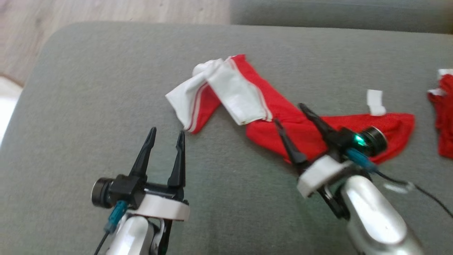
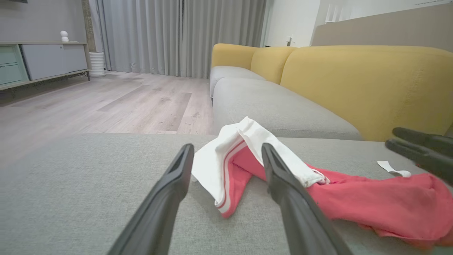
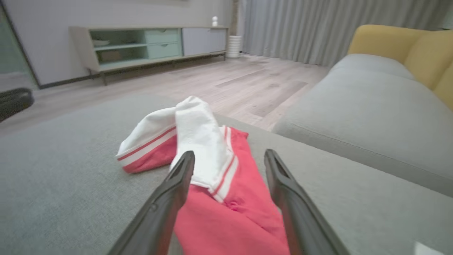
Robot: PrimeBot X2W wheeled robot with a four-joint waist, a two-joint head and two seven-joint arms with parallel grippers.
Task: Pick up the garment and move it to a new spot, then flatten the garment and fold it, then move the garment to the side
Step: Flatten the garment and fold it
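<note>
Because it is thin, limp cloth, the crumpled red garment with white striped panels (image 1: pixel 258 97) should weigh almost nothing. I'd expect it to sag, stretch and drag along the cushion rather than slide as one piece. Taking it with a single pinch in the middle would only bunch it more. The safer holds, to my eye, are the outer edges: the white corner nearest the left gripper (image 1: pixel 167 131) and the broad red end by the right gripper (image 1: pixel 288 113).

It lies in a twisted diagonal strip across the wide grey fabric seat cushion (image 1: pixel 88 88). The white panels are doubled over each other at one end, and the red body spreads out at the other.

Both sets of jaws stand wide apart with nothing in them. The left gripper sits just short of the white corner. The right one is over the red body, though I can't tell whether it touches it.

A small white scrap (image 1: pixel 375 102) lies just beside the red end.
</note>
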